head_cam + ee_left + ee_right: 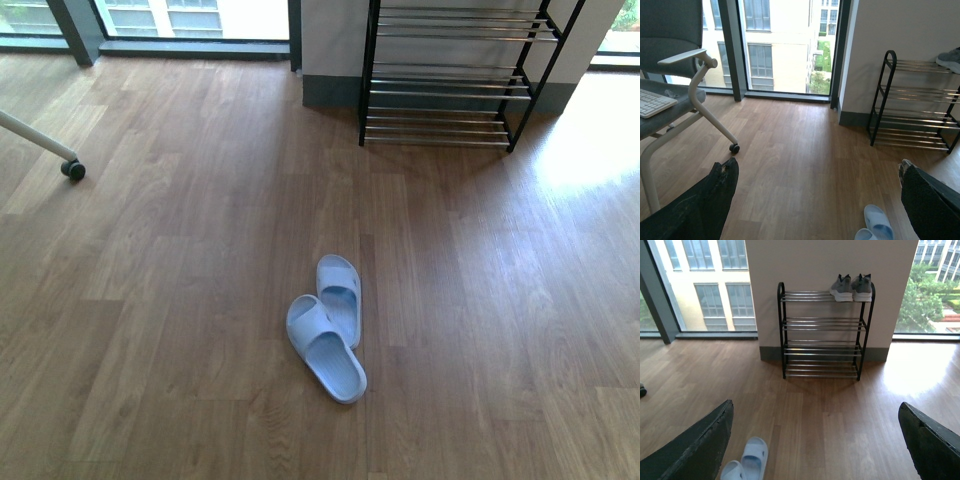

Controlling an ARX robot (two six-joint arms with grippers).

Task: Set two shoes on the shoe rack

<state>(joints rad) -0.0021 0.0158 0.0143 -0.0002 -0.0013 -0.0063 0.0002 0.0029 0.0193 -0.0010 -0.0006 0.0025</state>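
Note:
Two pale blue slides lie on the wooden floor in the front view, one overlapping the other. They also show low in the left wrist view as slides and in the right wrist view as slides. The black shoe rack stands against the far wall; in the right wrist view the shoe rack carries a pair of grey sneakers on its top tier. My left gripper and right gripper both hang open above the floor, holding nothing. Neither arm shows in the front view.
A chair with a white leg on a castor stands at the left, with a keyboard on its seat. Tall windows run along the far wall beside the rack. A sunlit patch lies on the floor at the right.

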